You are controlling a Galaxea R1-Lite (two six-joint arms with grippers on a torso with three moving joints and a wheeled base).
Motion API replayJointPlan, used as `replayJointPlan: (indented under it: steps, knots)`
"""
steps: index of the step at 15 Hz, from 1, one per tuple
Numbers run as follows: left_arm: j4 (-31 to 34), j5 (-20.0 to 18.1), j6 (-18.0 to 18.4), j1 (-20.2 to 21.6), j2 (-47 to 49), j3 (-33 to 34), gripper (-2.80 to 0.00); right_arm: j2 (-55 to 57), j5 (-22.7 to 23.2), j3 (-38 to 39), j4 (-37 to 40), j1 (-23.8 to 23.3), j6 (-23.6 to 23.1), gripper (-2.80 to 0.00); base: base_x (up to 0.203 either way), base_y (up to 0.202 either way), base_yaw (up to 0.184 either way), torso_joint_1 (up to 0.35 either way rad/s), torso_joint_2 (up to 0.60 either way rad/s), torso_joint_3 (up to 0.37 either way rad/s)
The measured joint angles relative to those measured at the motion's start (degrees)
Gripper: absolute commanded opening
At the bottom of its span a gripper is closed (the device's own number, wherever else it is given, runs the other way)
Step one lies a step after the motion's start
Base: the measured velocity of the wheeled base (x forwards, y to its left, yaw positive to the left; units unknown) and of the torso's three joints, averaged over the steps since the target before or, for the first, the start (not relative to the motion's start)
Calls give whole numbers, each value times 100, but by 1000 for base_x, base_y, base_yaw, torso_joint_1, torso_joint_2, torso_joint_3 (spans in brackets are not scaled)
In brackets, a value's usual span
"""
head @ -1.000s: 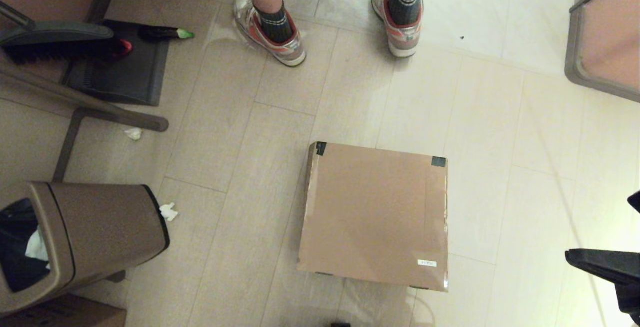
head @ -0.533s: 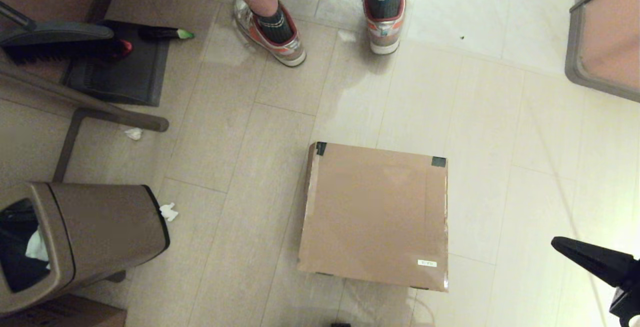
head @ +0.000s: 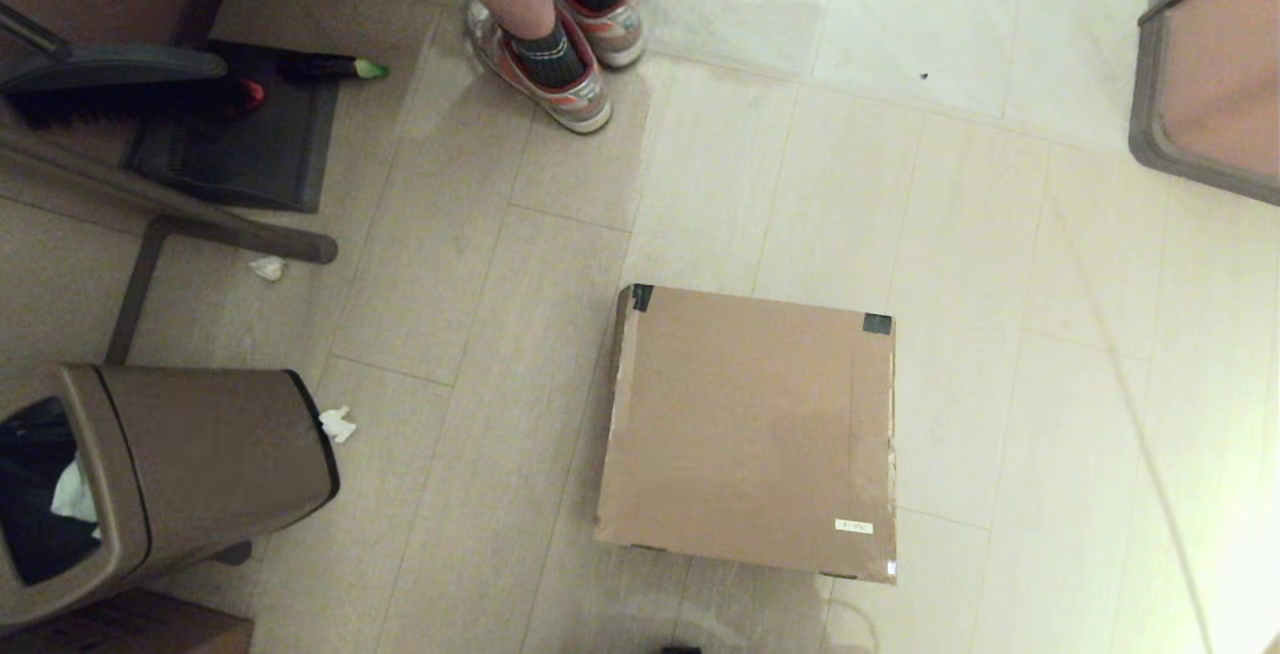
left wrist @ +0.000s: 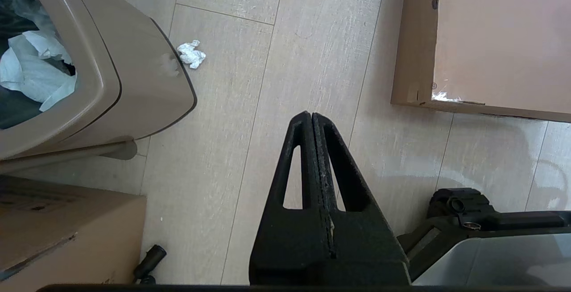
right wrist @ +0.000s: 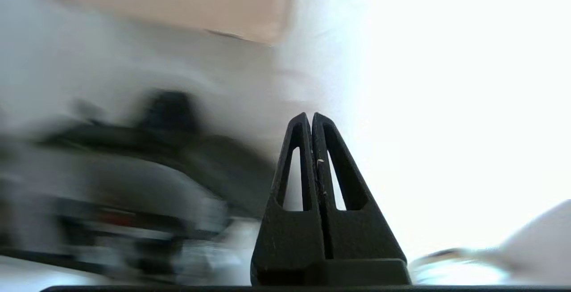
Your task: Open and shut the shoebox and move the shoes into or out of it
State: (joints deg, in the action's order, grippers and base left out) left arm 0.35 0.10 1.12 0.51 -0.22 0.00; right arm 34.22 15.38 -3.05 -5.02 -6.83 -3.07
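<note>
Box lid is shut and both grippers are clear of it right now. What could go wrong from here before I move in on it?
1. The shoebox lies closed and flat, with tape at its far corners; the shut right gripper may find little lid edge to catch.
2. A person's feet stand beyond the box; a lid swinging open that way could crowd them.
3. The trash bin stands by the shut left gripper; a sweep could knock it.

Cardboard, tile and plastic

The shoebox (head: 750,429) is matt brown cardboard; the floor (head: 1000,234) is glossy pale tile; the trash bin (head: 200,454) at nine o'clock is smooth brown plastic.
</note>
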Motion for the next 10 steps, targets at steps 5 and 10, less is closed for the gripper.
replayJointPlan:
  steps: [5,10]
  knots:
    - [-2,0,-96,0,0,0,-280,-2583,-1066,212,514,583,-475,-280,0,0,0,0,0,0]
    - [-2,6,-112,0,0,0,-280,-3333,-1241,303,562,721,-695,-280,0,0,0,0,0,0]
